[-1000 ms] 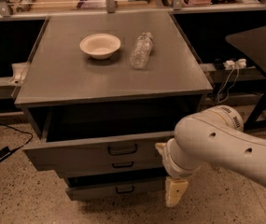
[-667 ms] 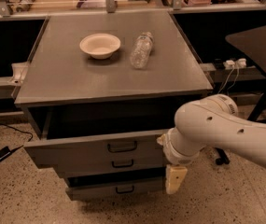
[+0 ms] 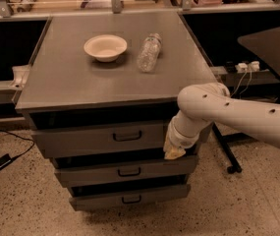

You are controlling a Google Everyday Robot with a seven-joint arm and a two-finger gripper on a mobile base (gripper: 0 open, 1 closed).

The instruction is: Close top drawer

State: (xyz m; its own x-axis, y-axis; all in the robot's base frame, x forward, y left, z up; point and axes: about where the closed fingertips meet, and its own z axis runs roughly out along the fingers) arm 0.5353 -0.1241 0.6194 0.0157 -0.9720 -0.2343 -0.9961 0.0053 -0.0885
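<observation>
- At the right end of the top drawer [image 3: 90, 140] we see the gripper [image 3: 174, 151], against the drawer's front; we cannot tell whether it is open or closed.
- We see this drawer standing slightly out beneath the cabinet top [image 3: 70, 85].
- On that top we see a bowl [image 3: 105, 47] and a bottle [image 3: 149, 52] lying near it.

Top drawer [image 3: 80, 140]: wide grey flat front, centre-left of frame, directly under the cabinet top. Small black bar handle [image 3: 127, 135] at its middle. Tallest of the three fronts. Sits level, with a dark gap above its top edge, so it looks slightly pulled out. Gripper [image 3: 174, 152] is at the front's right end, lower corner.
</observation>
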